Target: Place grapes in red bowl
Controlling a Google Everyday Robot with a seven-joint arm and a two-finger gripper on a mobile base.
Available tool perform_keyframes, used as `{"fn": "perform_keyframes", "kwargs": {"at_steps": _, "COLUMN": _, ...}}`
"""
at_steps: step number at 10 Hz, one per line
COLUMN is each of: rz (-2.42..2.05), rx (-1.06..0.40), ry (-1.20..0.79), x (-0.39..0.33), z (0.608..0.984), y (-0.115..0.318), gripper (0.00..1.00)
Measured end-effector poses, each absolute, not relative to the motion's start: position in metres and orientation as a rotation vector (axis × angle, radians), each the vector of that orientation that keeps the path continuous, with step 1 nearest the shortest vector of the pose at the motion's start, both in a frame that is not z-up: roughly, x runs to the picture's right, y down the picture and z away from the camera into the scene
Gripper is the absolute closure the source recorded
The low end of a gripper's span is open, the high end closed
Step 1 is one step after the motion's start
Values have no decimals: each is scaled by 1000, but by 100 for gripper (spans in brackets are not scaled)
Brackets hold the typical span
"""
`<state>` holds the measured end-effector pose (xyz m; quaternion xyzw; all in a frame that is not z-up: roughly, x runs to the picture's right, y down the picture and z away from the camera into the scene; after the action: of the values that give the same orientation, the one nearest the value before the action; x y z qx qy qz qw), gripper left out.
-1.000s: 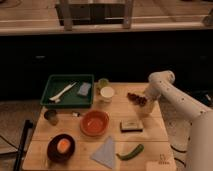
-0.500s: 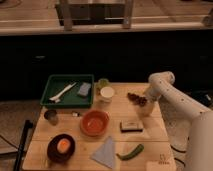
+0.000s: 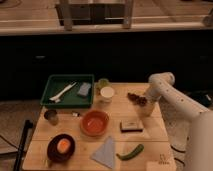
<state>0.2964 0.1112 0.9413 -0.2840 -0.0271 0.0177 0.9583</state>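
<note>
Reaching down at table (image 3: 150,146) right side, your gripper (image 3: 145,109) sat just beside grapes (image 3: 136,97) (open or closed: couldn't tell). Grapes lay well apart from red bowl (image 3: 88,128). Prob. light, soft, squashable; you needed gentle pinch across bunch mid.

Arm, single, white. The arm (image 3: 186,106) enters from the lower right corner of the camera view, widest at its base segment (image 3: 201,142), and runs up and to the left on a diagonal. It turns over at a rounded joint (image 3: 161,81), the highest point of the arm. From that joint the last link (image 3: 151,95) drops steeply, leaning slightly left. The gripper (image 3: 145,107) sits at the lower end of this link, pointing downward, right of centre in the view, below and a little left of the rounded joint.
</note>
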Motion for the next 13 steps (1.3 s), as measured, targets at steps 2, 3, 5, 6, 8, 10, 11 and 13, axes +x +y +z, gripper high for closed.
{"fn": "perform_keyframes", "kwargs": {"at_steps": 2, "rz": 39, "rx": -579, "ry": -54, "x": 297, "z": 943, "y": 113, "gripper": 20}}
{"fn": "perform_keyframes", "kwargs": {"at_steps": 3, "rz": 42, "rx": -579, "ry": -53, "x": 298, "z": 944, "y": 114, "gripper": 20}}
{"fn": "perform_keyframes", "kwargs": {"at_steps": 5, "rz": 46, "rx": -580, "ry": -53, "x": 298, "z": 944, "y": 115, "gripper": 20}}
{"fn": "perform_keyframes", "kwargs": {"at_steps": 6, "rz": 48, "rx": -580, "ry": -54, "x": 298, "z": 945, "y": 115, "gripper": 20}}
{"fn": "perform_keyframes", "kwargs": {"at_steps": 8, "rz": 53, "rx": -582, "ry": -54, "x": 299, "z": 945, "y": 116, "gripper": 20}}
{"fn": "perform_keyframes", "kwargs": {"at_steps": 10, "rz": 52, "rx": -584, "ry": -53, "x": 300, "z": 945, "y": 117, "gripper": 20}}
{"fn": "perform_keyframes", "kwargs": {"at_steps": 11, "rz": 51, "rx": -585, "ry": -52, "x": 300, "z": 945, "y": 117, "gripper": 20}}
{"fn": "perform_keyframes", "kwargs": {"at_steps": 13, "rz": 51, "rx": -586, "ry": -51, "x": 301, "z": 945, "y": 117, "gripper": 20}}
